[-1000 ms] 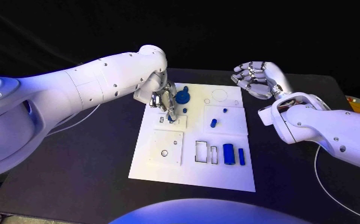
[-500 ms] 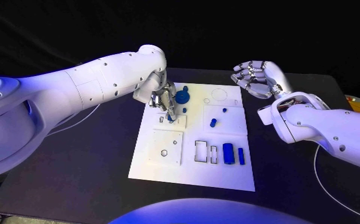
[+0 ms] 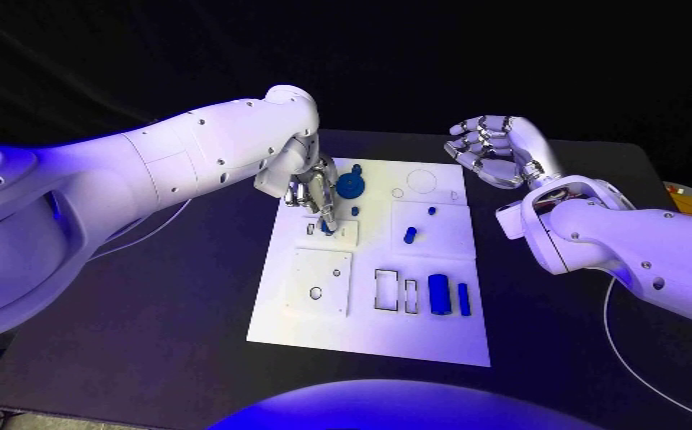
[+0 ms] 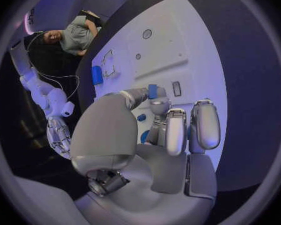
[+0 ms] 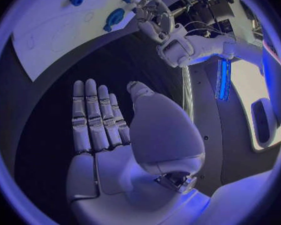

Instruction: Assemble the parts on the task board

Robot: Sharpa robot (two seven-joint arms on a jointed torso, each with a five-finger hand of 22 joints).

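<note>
The task board (image 3: pixel 378 295) lies white in the middle of the black table (image 3: pixel 159 350). On the board's far left part the left hand (image 3: pixel 313 190) pinches a small blue part (image 4: pixel 152 91) between thumb and a finger, probably steering it into a slot there. Just beyond the hand sits a round blue part (image 3: pixel 351 186); two blue bars (image 3: pixel 449 297) lie beside the board's empty near right slots. Off the board's far right corner the right hand (image 3: pixel 492 153) hangs open, fingers straight, holding nothing, likely kept clear
</note>
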